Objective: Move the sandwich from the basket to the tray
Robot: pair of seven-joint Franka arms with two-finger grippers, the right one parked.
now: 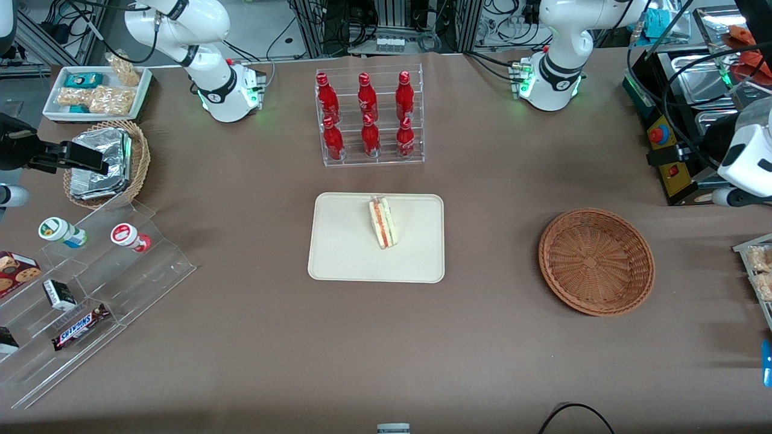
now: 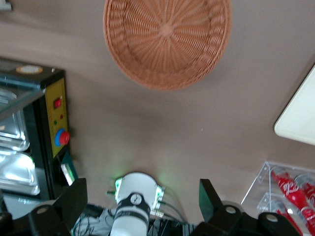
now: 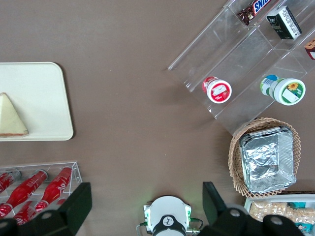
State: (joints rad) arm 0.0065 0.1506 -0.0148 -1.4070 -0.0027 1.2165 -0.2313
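Observation:
The sandwich (image 1: 382, 224), a wrapped white wedge with red-orange and green filling, lies on the cream tray (image 1: 344, 253) at mid-table, nearer the tray's edge by the bottle rack. It also shows on the tray (image 3: 44, 93) as a pale triangular sandwich (image 3: 11, 118). The reddish-brown basket (image 1: 596, 260) stands with nothing in it, toward the working arm's end; its woven bottom shows bare in the basket (image 2: 167, 39). My gripper (image 1: 666, 158) hangs high, farther from the front camera than the basket, beside the control box. Its fingers (image 2: 74, 199) are wide open with nothing between them.
A clear rack of red bottles (image 1: 369, 120) stands farther from the front camera than the tray. A yellow-faced control box (image 1: 663, 144) and metal pans (image 2: 15, 147) sit at the working arm's end. At the parked arm's end are a tan foil basket (image 1: 108, 163) and snack shelves (image 1: 90, 271).

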